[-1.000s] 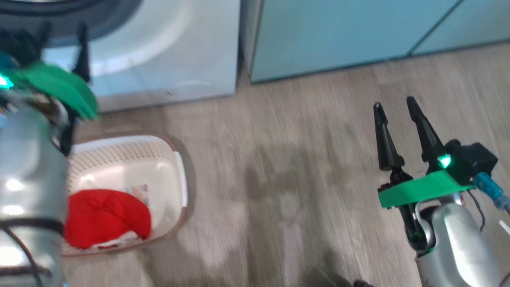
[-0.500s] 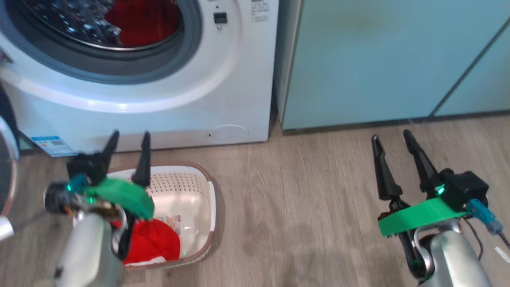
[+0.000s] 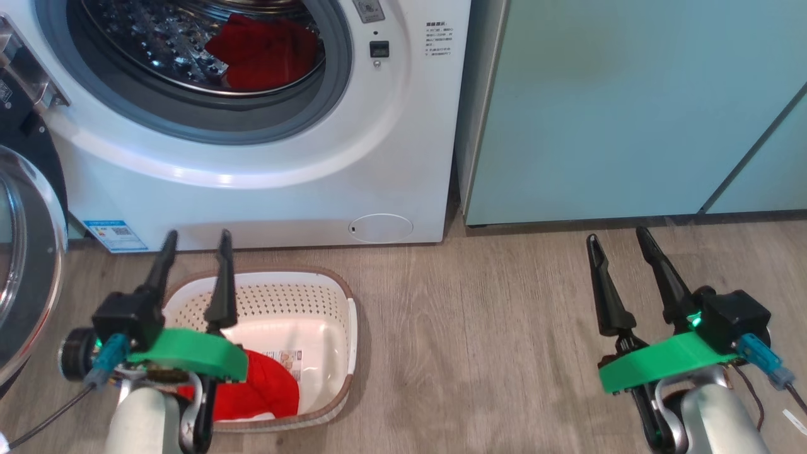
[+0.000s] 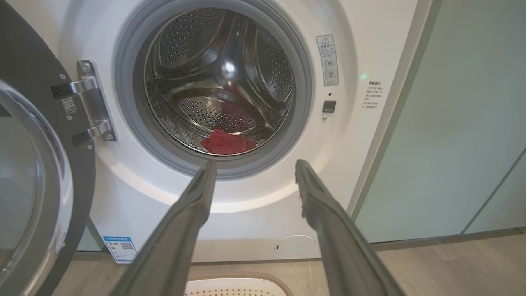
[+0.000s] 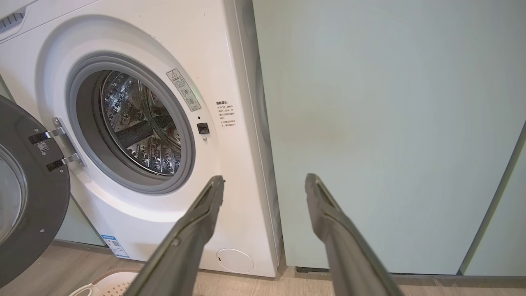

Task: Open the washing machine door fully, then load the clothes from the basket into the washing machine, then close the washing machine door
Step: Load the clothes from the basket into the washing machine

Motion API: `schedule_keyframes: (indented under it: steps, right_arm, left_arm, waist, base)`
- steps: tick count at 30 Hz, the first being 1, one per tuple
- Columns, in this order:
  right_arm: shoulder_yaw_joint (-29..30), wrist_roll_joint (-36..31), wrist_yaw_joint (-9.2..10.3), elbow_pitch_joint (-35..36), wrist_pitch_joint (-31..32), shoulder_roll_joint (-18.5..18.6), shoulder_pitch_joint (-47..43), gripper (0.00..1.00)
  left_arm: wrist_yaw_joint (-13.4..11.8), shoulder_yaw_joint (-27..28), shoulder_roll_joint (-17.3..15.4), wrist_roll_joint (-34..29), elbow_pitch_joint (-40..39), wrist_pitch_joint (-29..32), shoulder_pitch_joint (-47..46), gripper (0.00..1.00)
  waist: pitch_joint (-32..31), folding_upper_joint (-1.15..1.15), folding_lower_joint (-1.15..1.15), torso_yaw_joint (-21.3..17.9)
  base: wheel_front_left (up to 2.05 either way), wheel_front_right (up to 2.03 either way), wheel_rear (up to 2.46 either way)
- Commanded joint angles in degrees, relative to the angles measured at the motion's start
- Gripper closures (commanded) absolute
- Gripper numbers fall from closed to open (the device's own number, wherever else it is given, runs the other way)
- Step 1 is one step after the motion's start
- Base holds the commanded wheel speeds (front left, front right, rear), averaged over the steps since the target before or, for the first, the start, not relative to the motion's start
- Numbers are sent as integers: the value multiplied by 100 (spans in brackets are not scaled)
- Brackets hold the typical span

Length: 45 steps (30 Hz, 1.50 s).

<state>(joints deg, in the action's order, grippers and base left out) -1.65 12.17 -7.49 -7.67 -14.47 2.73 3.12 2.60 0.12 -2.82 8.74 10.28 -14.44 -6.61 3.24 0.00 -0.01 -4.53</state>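
The white washing machine (image 3: 265, 176) stands with its black-rimmed door (image 3: 25, 252) swung open to the left; the door also shows in the left wrist view (image 4: 37, 185). A red piece of the clothes (image 3: 265, 50) lies in the drum (image 4: 227, 142). Another red bundle with some white (image 3: 268, 394) lies in the cream basket (image 3: 284, 302) on the floor before the machine. My left gripper (image 3: 197, 238) hangs open and empty above the basket's back left, fingers pointing at the drum (image 4: 254, 164). My right gripper (image 3: 616, 236) is open and empty over the floor at the right (image 5: 264, 179).
Pale teal cabinets (image 3: 630, 107) adjoin the washer's right side. The wooden floor (image 3: 479, 347) lies open between the basket and my right gripper. A blue sticker (image 3: 115, 234) and a round filter cover (image 3: 380, 227) mark the washer's lower front.
The head camera has tilted up, bringing the drum into view. My left gripper has drawn back from the washer front to above the basket. The right gripper stays open in place.
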Motion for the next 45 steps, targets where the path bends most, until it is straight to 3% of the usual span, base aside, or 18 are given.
schedule_keyframes:
  steps: [1,45]
  right_arm:
    - [-147,33,0,220,-53,15,109,0]
    - [-261,-1,0,151,-53,15,78,0]
  left_arm:
    - [-63,224,-26,-42,-292,-55,-150,0]
    - [-194,44,-6,24,-336,-56,119,0]
  waist:
    - [15,0,1,2]
    - [34,0,1,-22]
  base:
    - [0,0,0]
    - [0,0,0]
